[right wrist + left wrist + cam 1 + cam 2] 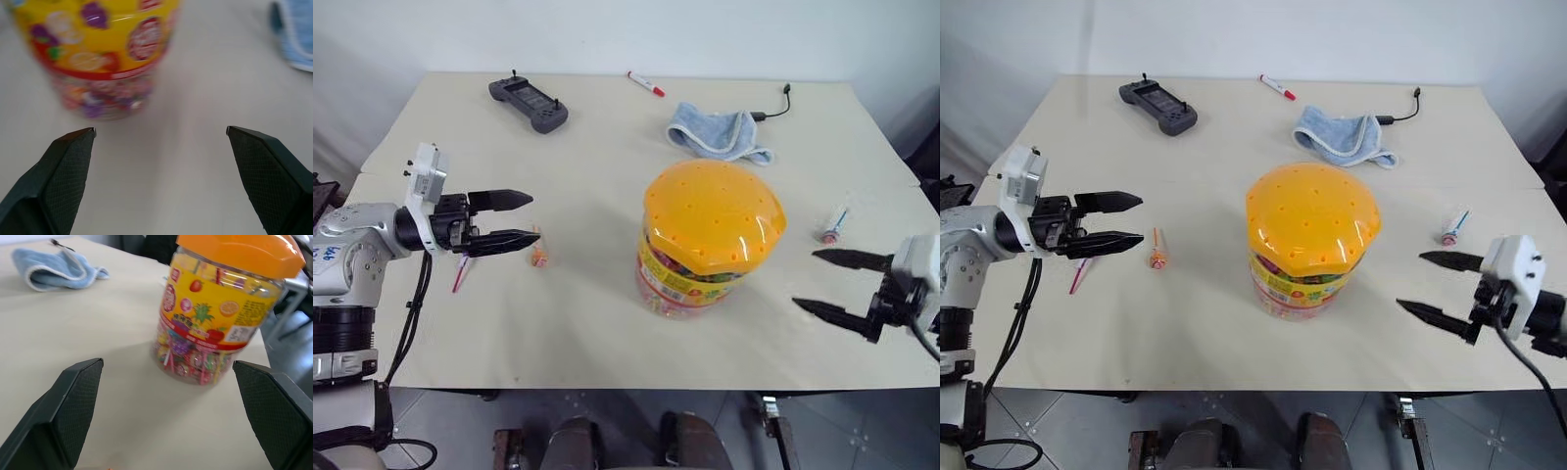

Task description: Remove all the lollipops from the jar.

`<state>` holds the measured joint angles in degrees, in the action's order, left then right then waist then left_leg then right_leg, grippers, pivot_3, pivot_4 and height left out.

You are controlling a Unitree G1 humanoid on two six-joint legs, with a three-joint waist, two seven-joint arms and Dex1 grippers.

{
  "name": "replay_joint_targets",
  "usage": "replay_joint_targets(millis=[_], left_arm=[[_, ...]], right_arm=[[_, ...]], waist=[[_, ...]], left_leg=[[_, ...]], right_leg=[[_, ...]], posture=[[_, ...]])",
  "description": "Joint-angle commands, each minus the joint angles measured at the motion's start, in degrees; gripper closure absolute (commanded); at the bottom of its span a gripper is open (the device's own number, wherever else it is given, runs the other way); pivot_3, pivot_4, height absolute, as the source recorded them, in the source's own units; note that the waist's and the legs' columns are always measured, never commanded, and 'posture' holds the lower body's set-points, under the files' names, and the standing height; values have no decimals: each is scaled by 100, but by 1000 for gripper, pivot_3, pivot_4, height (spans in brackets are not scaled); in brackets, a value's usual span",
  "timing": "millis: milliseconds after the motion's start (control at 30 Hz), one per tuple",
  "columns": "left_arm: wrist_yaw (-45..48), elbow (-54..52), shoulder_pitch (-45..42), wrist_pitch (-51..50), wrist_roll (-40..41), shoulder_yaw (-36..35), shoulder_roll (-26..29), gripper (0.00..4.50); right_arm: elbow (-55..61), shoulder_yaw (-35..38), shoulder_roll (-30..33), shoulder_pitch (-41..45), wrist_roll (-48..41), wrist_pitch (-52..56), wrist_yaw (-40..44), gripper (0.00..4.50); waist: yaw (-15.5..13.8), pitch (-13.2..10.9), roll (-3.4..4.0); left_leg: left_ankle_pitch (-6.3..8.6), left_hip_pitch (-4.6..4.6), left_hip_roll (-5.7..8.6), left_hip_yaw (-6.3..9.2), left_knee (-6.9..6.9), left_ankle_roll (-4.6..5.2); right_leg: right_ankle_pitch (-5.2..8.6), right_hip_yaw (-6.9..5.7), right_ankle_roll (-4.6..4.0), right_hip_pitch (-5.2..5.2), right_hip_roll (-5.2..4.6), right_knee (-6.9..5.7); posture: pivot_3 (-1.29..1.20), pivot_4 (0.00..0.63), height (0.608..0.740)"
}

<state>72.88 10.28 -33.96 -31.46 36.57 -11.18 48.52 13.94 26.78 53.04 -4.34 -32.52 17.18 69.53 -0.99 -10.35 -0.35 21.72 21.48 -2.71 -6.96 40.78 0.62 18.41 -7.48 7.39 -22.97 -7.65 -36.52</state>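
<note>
**Orange lid on, three lollipops out on the table**

Left side first: left gripper [517, 218] hangs level over the table, fingers spread wide, holding nothing, aimed toward the jar. Under and just beside its tips lie two lollipops: the pink-stick lollipop [1080, 275] and the orange lollipop [1157, 254]. Both lie flat on the table [607, 333], apart from each other; they look parked well clear of the jar so they stay out of the work zone.

Centre: the jar [705, 240] stands upright, domed orange lid [1310, 217] seated. The left wrist view shows more wrapped sweets packed low behind the label, so my read is the task isn't finished, or those don't count; can't tell which.

Right: blue-stick lollipop [832, 227] lies flat, well apart from the jar. Right gripper [1435, 287] sits near the front edge, fingers fully apart, empty, pointing at the jar.

Both grippers face the jar from opposite sides, likely set up to brace the body and work the lid.

Far edge: controller [529, 103], red marker [646, 84], blue cloth [718, 134], black cable [773, 110], none involved.
</note>
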Motion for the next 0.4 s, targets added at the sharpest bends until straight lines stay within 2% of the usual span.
replay_joint_targets(millis=[33,167,400], left_arm=[[-116,-611,465,-195,326,-398,16,0],[-461,-1143,1263,-243,391,-805,-11,0],[-936,-1818,1829,-136,502,-1187,-179,0]], right_arm=[[196,-255,-110,-103,24,-239,144,31],[52,-514,-297,-36,138,-307,-42,31],[-9,-701,-542,-28,204,-359,-281,31]], waist=[[-1,0,0],[0,0,0],[-68,0,0]], left_leg=[[0,0,0,0,-1,0],[0,-2,-2,3,2,0],[2,-7,-2,16,13,-2]], right_leg=[[0,0,0,0,0,1],[0,1,-1,0,0,-2],[0,-3,-1,25,-2,4]], posture=[[0,150,740],[0,150,740],[0,150,740]])
